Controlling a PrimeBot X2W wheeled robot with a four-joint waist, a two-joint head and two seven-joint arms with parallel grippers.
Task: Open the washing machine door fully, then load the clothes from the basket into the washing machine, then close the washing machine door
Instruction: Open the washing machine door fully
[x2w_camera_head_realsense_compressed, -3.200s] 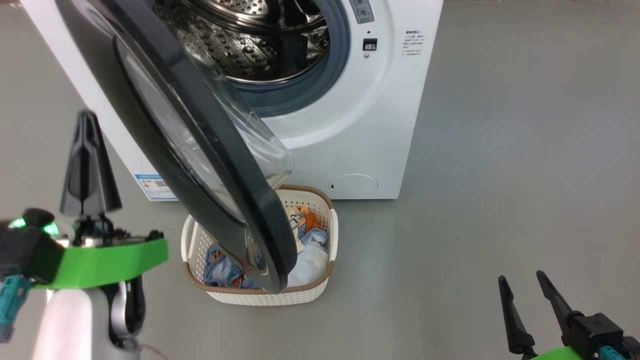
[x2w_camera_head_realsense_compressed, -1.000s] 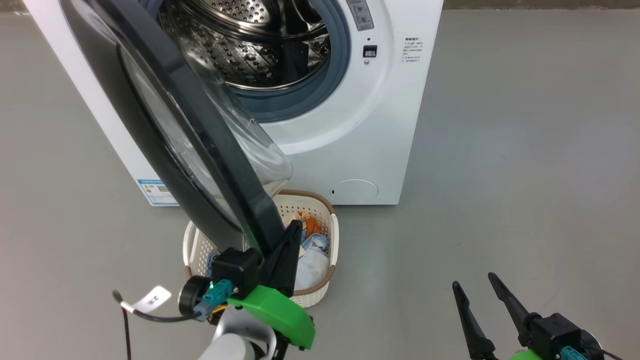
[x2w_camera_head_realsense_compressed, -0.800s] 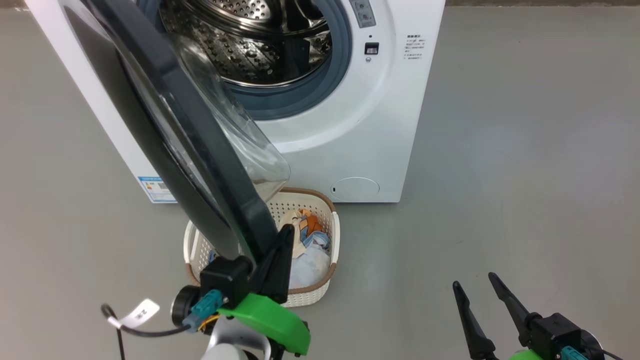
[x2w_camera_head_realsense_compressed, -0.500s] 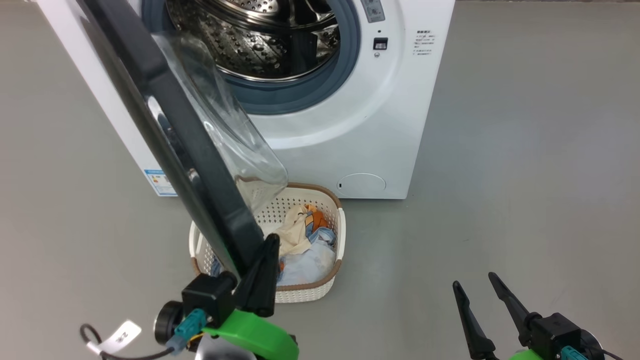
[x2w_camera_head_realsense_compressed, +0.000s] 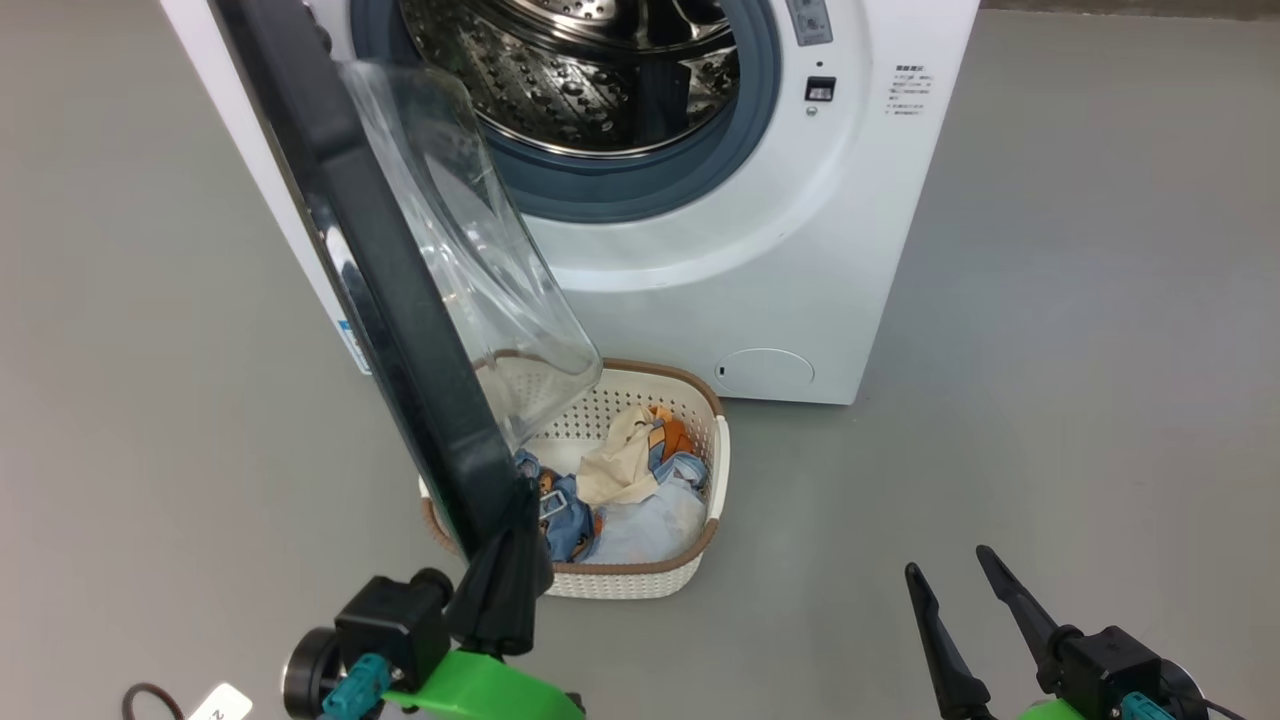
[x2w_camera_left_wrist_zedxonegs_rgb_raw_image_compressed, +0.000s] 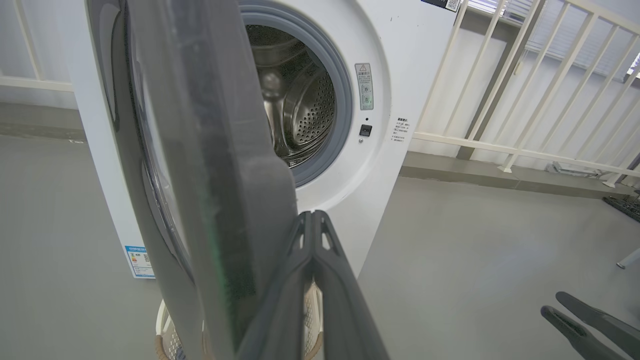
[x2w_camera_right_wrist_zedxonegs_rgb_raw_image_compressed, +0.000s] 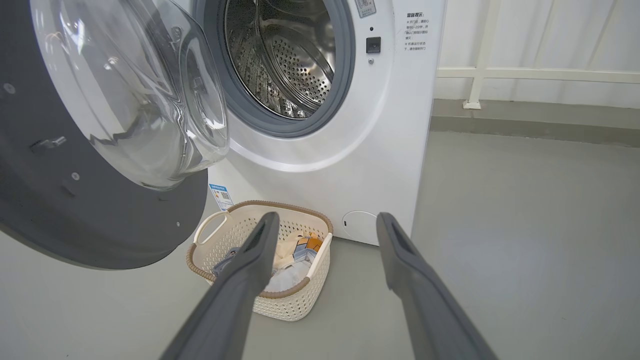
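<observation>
Door (x2w_camera_head_realsense_compressed: 392, 300) swung wider, edge against closed left hand (x2w_camera_head_realsense_compressed: 510, 545); right hand (x2w_camera_head_realsense_compressed: 948, 562) spread.

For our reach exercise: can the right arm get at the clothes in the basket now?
Probably yes: its fingers stand open, nothing stands between them and the clothes, and the washing machine door overhangs only the basket's left side.
</observation>
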